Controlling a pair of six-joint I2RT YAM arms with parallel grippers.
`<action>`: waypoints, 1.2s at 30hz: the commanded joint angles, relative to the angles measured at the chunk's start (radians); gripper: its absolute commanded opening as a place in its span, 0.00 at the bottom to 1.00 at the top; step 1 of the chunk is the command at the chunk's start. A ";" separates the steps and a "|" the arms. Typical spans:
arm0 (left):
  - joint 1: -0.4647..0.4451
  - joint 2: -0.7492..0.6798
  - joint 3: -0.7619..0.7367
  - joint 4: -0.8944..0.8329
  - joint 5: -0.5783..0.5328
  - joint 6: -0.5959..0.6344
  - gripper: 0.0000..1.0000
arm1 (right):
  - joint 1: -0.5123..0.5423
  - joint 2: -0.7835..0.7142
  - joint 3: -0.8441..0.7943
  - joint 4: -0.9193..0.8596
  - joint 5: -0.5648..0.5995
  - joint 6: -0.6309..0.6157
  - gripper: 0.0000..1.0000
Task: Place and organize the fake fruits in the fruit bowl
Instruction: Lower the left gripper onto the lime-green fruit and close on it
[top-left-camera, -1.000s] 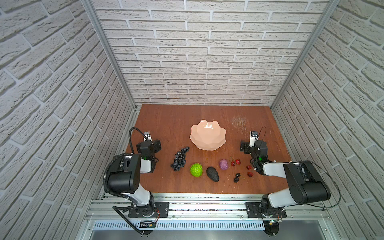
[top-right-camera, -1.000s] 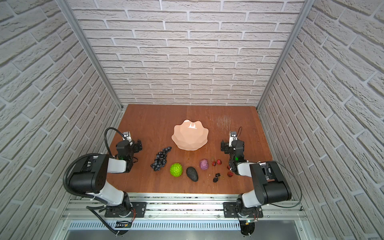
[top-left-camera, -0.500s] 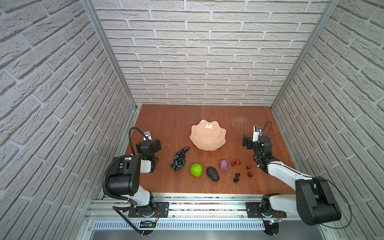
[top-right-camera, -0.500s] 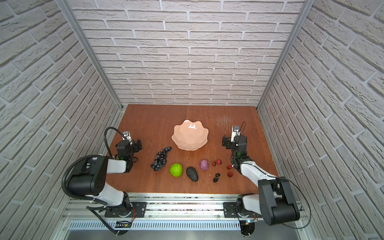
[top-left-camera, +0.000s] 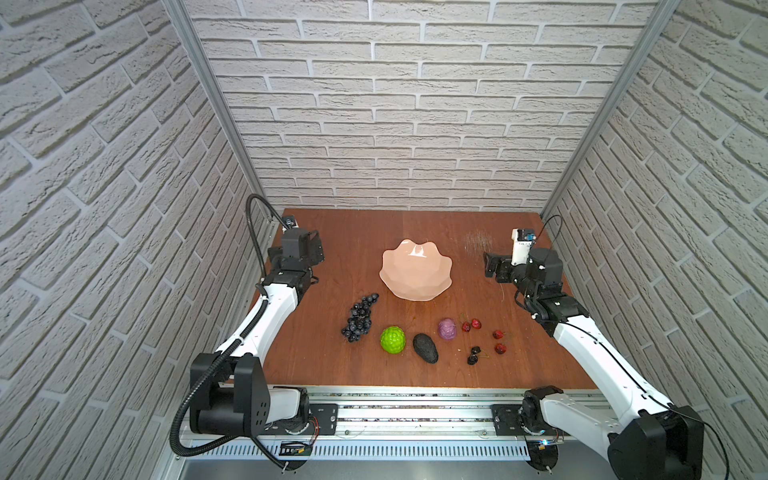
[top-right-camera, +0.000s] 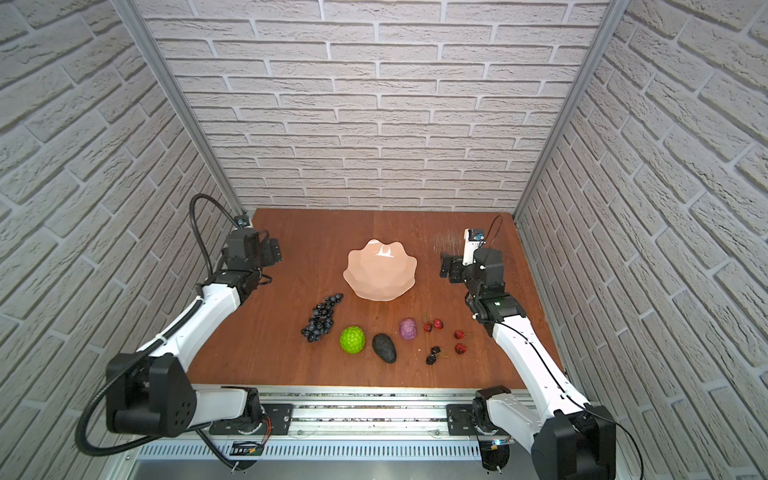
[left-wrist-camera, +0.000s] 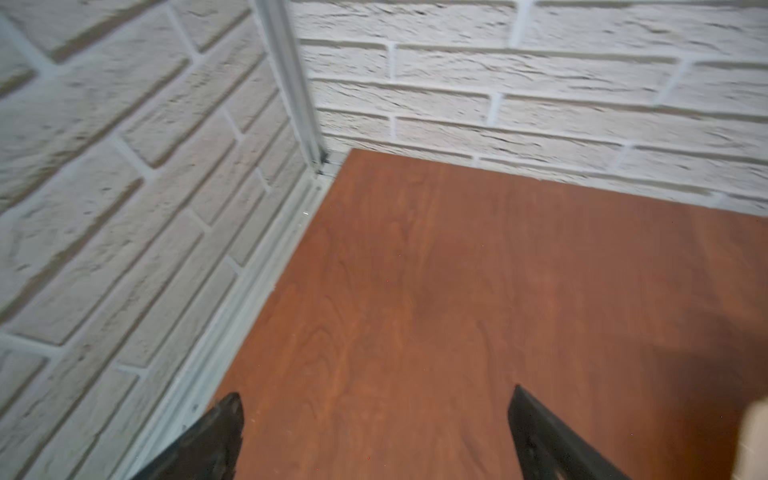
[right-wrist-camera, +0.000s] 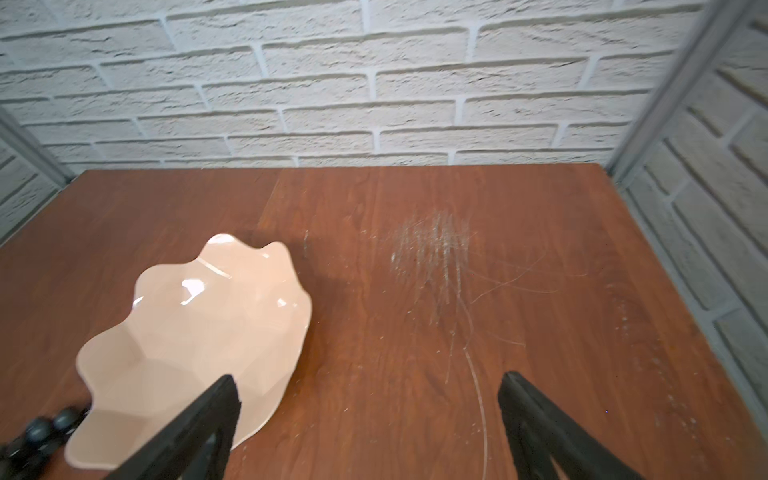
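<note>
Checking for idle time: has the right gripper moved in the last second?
Yes. In a top view the right gripper has gone toward the back wall, from level with the fruit bowl's near rim to level with its middle.

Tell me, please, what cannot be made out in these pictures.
- Grapes: in the right wrist view, blurred and cut off by the frame's edge.
- Bowl: in the same view, its near rim is hidden behind a finger of the right gripper.
- Cherries: in both wrist views, out of sight.
- Left wrist view: a pale blur at the edge, unidentifiable.
</note>
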 joint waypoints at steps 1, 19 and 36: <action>-0.169 -0.032 0.028 -0.352 0.043 -0.148 0.98 | 0.054 0.011 0.057 -0.109 -0.047 0.014 0.97; -0.629 0.254 0.145 -0.564 0.437 -0.453 0.94 | 0.098 0.140 0.036 -0.004 -0.094 0.097 0.95; -0.654 0.402 0.090 -0.500 0.502 -0.482 0.89 | 0.101 0.132 0.002 0.025 -0.123 0.120 0.93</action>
